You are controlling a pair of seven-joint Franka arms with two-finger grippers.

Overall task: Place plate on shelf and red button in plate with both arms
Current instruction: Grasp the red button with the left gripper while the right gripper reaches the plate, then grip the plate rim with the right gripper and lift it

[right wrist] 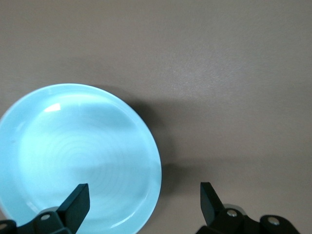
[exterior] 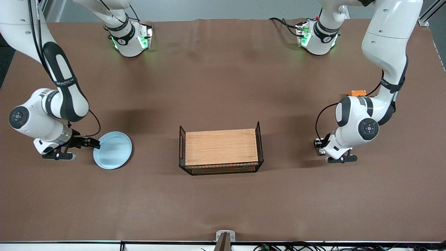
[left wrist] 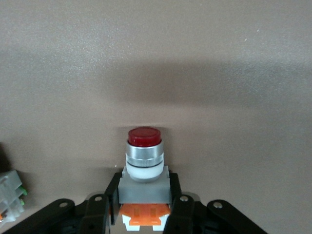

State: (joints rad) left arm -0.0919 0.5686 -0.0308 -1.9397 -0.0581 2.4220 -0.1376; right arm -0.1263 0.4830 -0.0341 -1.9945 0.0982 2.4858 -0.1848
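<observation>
The red button (left wrist: 144, 146) lies on the brown table toward the left arm's end, its dark red tip pointing away from the wrist. My left gripper (left wrist: 144, 189) (exterior: 320, 144) is down at the table, shut on the button's pale body just under the silver collar, and the orange block shows between the fingers. The pale blue plate (exterior: 113, 150) (right wrist: 73, 156) lies flat toward the right arm's end. My right gripper (exterior: 93, 143) (right wrist: 143, 195) is open and low at the plate's edge. One finger is over the plate, the other is over bare table, and the rim runs between them.
A black wire basket (exterior: 260, 139) with a wooden board (exterior: 221, 146) lying in it stands mid-table. An orange box (exterior: 358, 93) shows partly past the left arm's elbow. A white part with green bits (left wrist: 10, 192) lies close beside the left gripper.
</observation>
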